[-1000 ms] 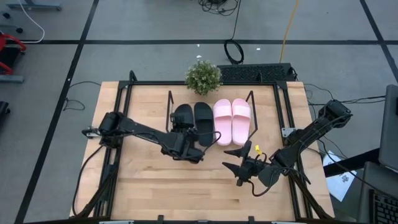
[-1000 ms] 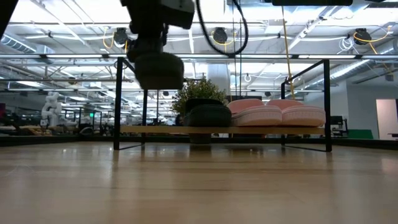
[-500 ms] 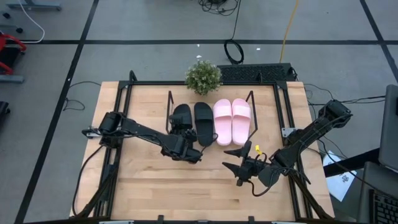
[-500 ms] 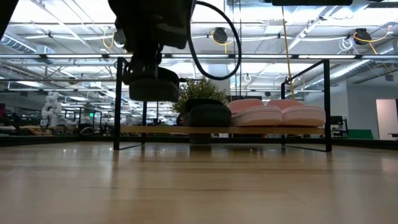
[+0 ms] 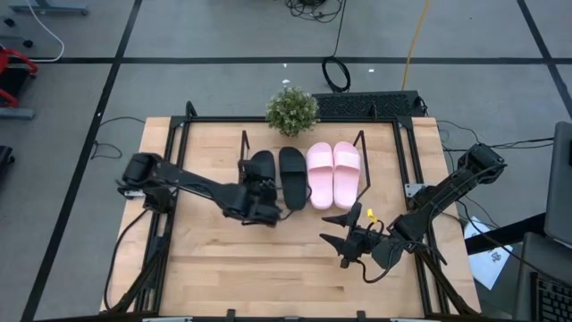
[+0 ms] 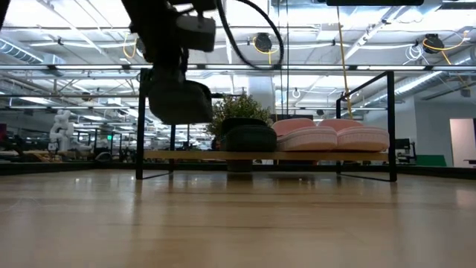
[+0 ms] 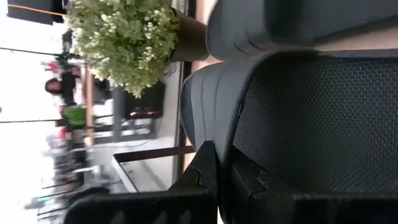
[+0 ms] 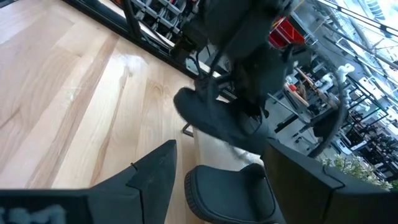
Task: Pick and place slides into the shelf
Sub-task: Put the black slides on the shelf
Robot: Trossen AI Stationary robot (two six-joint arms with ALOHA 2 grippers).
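Observation:
My left gripper (image 5: 259, 195) is shut on a black slide (image 5: 262, 166) and holds it over the left part of the shelf (image 6: 297, 155). The low view shows that slide (image 6: 178, 103) above the board's level. The second black slide (image 5: 291, 173) and the two pink slides (image 5: 320, 175) (image 5: 346, 170) lie flat side by side on the shelf board. My right gripper (image 5: 332, 229) hovers open over the table, near of the shelf and to its right. The right wrist view also shows the held slide (image 8: 214, 121). My left gripper pinches the black slide between its two fingers at the near end (image 7: 233, 146), coming slanting down from the table's near left. The slide is lifted clear of the shelf board and sticks out from the fingers toward the far edge, roughly level (image 6: 178, 103).
A potted plant (image 5: 292, 110) stands at the table's far edge, just behind the shelf. Thin black wire side frames (image 5: 243, 148) (image 5: 360, 143) rise at both ends of the shelf. Bare wood lies near of the shelf (image 5: 223, 259). Black rails run along the table's sides.
My left gripper has moved a little toward the table's left and far edges and come down, taking the black slide with it; in the low view the slide now hangs lower and farther left. My right arm has kept still.

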